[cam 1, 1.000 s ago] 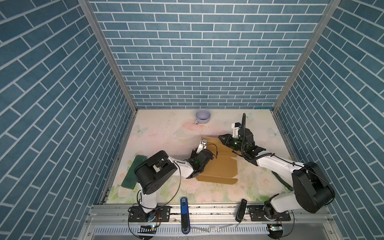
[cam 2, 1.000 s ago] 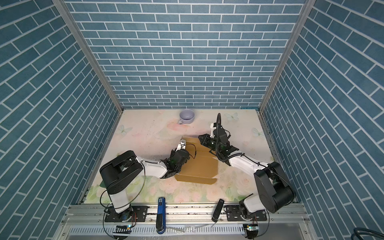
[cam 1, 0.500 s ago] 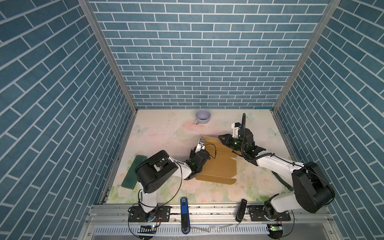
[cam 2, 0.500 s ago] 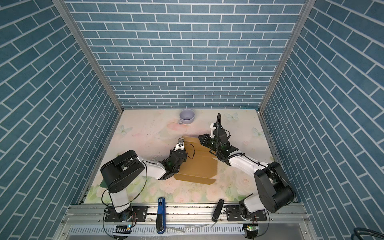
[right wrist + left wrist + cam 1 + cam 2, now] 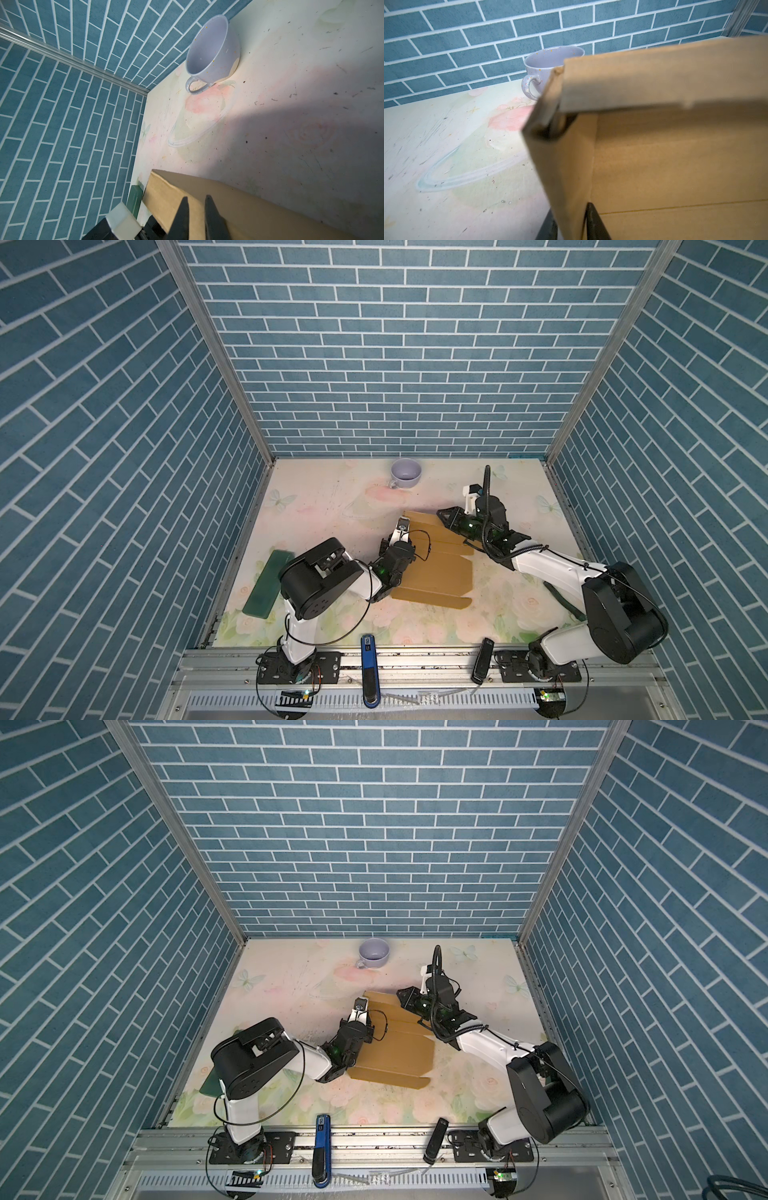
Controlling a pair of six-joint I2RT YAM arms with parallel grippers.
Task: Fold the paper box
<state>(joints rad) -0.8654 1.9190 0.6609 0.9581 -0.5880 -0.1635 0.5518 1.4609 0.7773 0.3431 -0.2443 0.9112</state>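
Note:
The paper box (image 5: 436, 572) (image 5: 395, 1056) is brown cardboard lying mid-table, its left side flap and back flap raised. My left gripper (image 5: 402, 537) (image 5: 360, 1017) (image 5: 570, 207) is at the box's left edge. It is closing on the upright side flap (image 5: 562, 166), one finger on each face. My right gripper (image 5: 443, 516) (image 5: 402, 994) (image 5: 196, 197) reaches in from the back right. Its fingers (image 5: 184, 216) stand close together astride the top edge of the back flap (image 5: 166, 197), pinching it. The box's floor under both arms is partly hidden.
A lilac cup (image 5: 406, 473) (image 5: 374, 952) (image 5: 550, 60) (image 5: 209, 45) stands near the back wall. A dark green flat board (image 5: 268, 578) (image 5: 210, 1081) lies by the left wall. A blue tool (image 5: 368, 664) and a black one (image 5: 482, 659) rest on the front rail.
My left gripper has crept slightly to the left with the side flap. The right gripper and the back flap have stayed where they were.

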